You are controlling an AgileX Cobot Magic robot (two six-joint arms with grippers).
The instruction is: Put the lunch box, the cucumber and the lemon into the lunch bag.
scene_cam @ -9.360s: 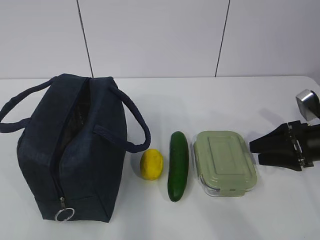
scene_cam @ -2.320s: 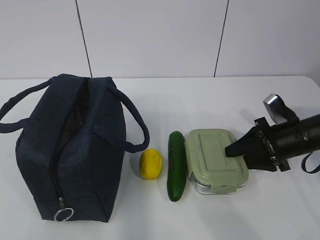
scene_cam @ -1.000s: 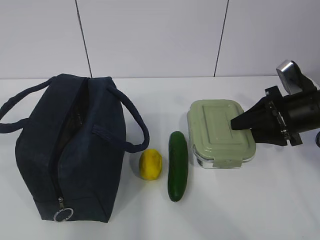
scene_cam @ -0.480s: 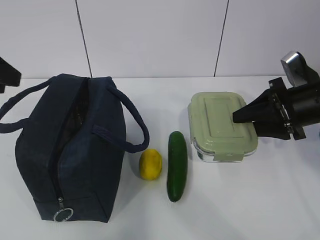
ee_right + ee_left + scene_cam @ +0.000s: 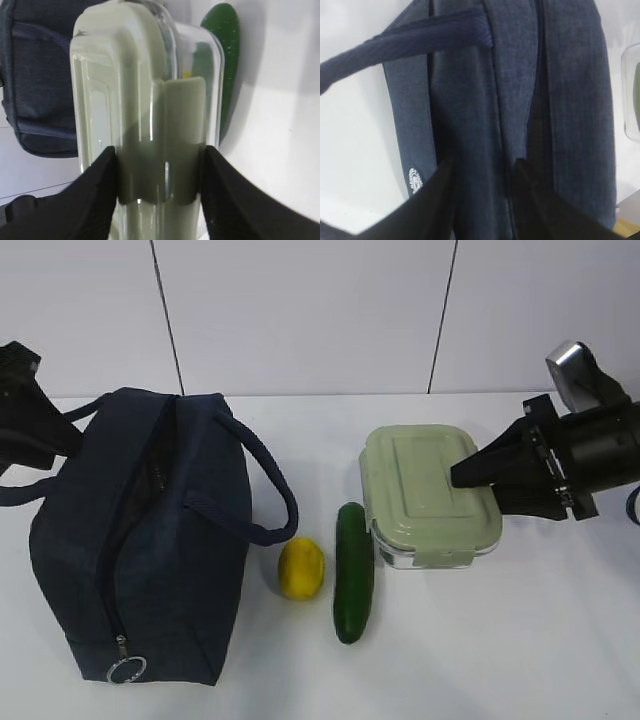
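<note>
Lifted since earlier, the lunch box (image 5: 430, 495) has shifted left toward the cucumber (image 5: 354, 571). Right claw (image 5: 159, 187) clamps its end; left claw (image 5: 481, 200) hangs parted over the lunch bag (image 5: 150, 530), holding nothing.

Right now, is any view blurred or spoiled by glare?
Exterior view: sharp, evenly lit, soft shadows under the cucumber and lemon. Left wrist view: soft focus on the bag. Right wrist view: bright streaks on the box.
</note>
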